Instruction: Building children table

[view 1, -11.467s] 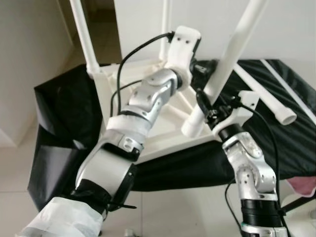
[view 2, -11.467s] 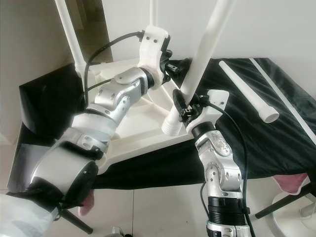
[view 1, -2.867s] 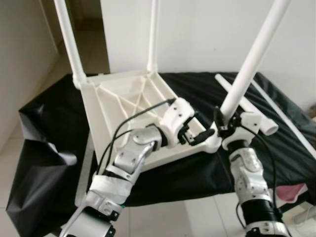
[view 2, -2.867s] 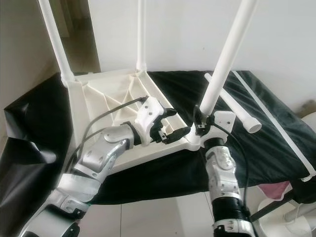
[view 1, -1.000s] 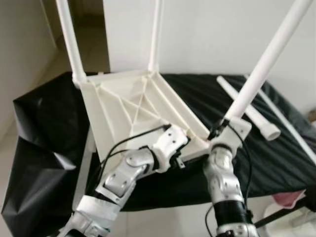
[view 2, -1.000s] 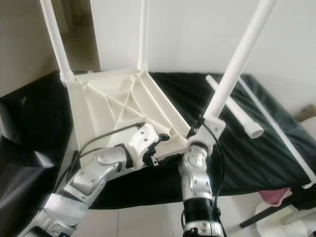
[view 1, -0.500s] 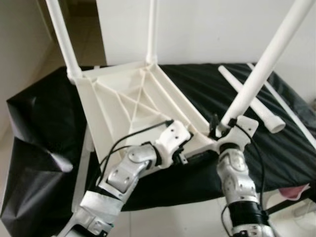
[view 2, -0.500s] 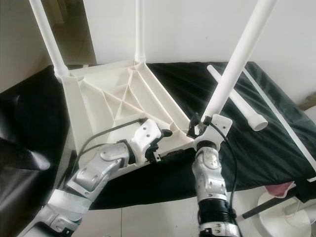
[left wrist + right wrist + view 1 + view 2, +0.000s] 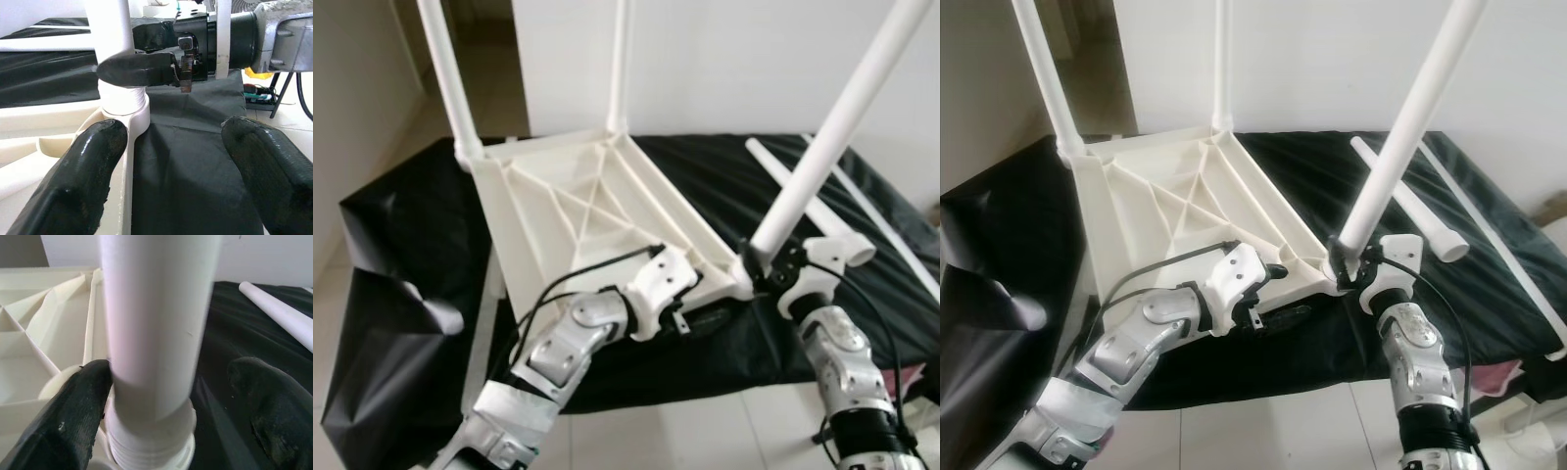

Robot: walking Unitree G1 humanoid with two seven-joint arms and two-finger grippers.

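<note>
The white table top [image 9: 578, 215] lies upside down on a black cloth [image 9: 411, 255]. Two white legs [image 9: 445, 78] [image 9: 622, 64] stand in its far corners. A third leg [image 9: 832, 137] leans out of the near right corner socket. My right gripper [image 9: 1351, 257] sits around that leg's threaded base [image 9: 151, 431]. In the right wrist view one finger [image 9: 83, 406] touches the leg, while the other finger [image 9: 274, 401] stands a little off it. My left gripper [image 9: 703, 318] is open at the table's near edge beside the same corner, one finger [image 9: 93, 161] against the rim.
A loose white leg [image 9: 808, 206] lies on the cloth to the right of the table top. Beyond it a thin white strip [image 9: 1498, 245] runs along the cloth's right side. A white wall stands behind, and pale floor tiles lie below the near edge.
My right forearm has swung out to the right while its gripper stays at the leg's base. The left gripper has moved down to the near edge. The view has shifted slightly.
</note>
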